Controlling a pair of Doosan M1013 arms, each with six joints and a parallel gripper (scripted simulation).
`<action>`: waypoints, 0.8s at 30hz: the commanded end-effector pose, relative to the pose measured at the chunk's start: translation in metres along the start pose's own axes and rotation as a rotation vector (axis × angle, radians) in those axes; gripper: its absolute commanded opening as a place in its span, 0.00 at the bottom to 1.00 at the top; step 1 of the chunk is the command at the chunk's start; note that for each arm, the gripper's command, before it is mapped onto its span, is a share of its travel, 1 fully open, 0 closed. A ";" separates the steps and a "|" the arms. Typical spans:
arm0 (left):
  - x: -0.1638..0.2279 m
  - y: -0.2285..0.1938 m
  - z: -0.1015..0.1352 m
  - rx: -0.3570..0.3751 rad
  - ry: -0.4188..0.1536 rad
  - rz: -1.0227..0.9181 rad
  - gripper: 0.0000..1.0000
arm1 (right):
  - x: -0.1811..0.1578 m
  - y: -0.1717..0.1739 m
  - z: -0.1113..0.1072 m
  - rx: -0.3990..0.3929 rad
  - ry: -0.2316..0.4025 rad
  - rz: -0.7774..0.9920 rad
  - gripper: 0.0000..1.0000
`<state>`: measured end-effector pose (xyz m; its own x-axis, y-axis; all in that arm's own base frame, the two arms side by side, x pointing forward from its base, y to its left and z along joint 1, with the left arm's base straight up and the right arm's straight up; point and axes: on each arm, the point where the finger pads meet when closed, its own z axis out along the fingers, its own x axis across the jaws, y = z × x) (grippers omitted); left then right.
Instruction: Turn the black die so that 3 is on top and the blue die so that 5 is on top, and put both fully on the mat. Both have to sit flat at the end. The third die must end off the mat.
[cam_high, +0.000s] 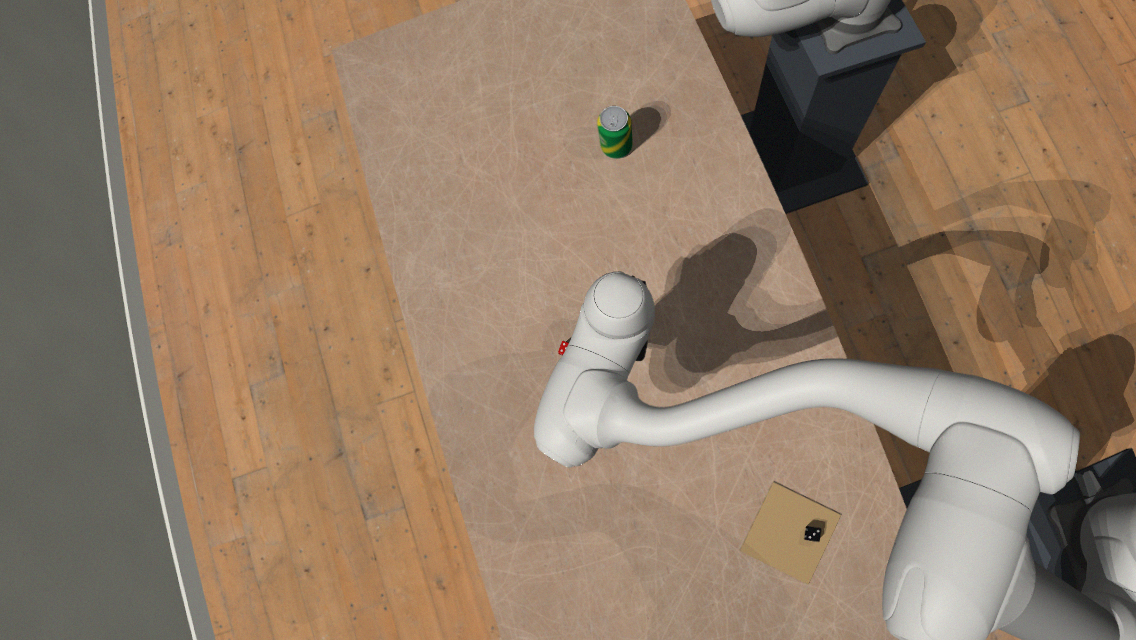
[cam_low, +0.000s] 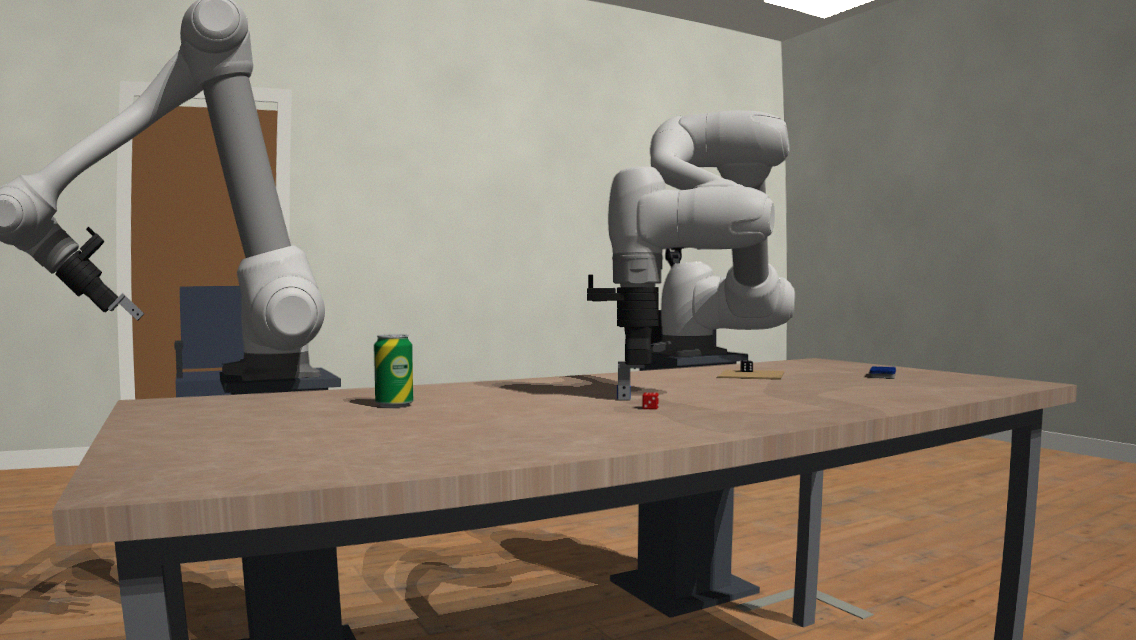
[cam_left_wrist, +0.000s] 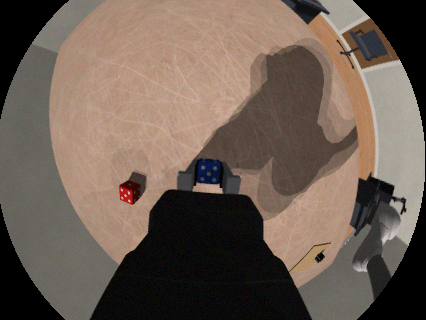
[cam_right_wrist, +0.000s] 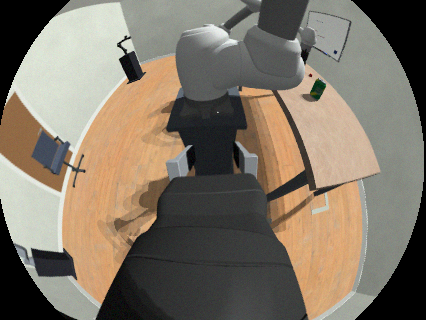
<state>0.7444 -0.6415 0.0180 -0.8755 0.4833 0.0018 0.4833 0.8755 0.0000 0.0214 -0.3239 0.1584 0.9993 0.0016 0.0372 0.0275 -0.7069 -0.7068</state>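
Observation:
The blue die (cam_left_wrist: 209, 171) stands between the fingers of my left gripper (cam_left_wrist: 208, 168) (cam_low: 624, 389), low at the table, five pips facing the left wrist camera. Both fingers are against its sides, so the gripper is shut on it. The arm hides it in the top view. The black die (cam_high: 812, 533) (cam_low: 746, 366) (cam_left_wrist: 320, 257) sits on the tan mat (cam_high: 775, 516) (cam_low: 728, 375) (cam_left_wrist: 302, 262); its top number is too small to read surely. The red die (cam_high: 562, 347) (cam_low: 650, 400) (cam_left_wrist: 129, 192) lies off the mat, beside the left gripper. My right gripper (cam_right_wrist: 213, 151) (cam_low: 131, 308) is open and empty, away from the table.
A green and yellow can (cam_high: 615, 135) (cam_low: 393, 369) (cam_right_wrist: 318, 89) stands upright on the table (cam_high: 492, 198) (cam_low: 317, 445). A small blue and grey object (cam_low: 882, 372) lies near the table's right end in the exterior view. The left arm (cam_high: 739, 405) reaches across the table between the can and the mat.

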 end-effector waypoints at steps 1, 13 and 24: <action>0.000 0.000 -0.002 0.000 -0.002 0.000 0.49 | 0.000 0.000 0.000 -0.001 0.000 0.000 1.00; 0.000 0.000 -0.052 0.000 -0.002 0.000 0.49 | 0.000 0.000 0.000 -0.001 0.000 0.000 1.00; 0.000 0.000 -0.100 0.000 -0.002 0.000 0.49 | 0.000 0.000 0.000 -0.001 0.000 0.000 1.00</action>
<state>0.7446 -0.6416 0.1109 -0.8754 0.4833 0.0012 0.4833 0.8754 -0.0001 0.0214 -0.3239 0.1584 0.9993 0.0016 0.0372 0.0275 -0.7069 -0.7068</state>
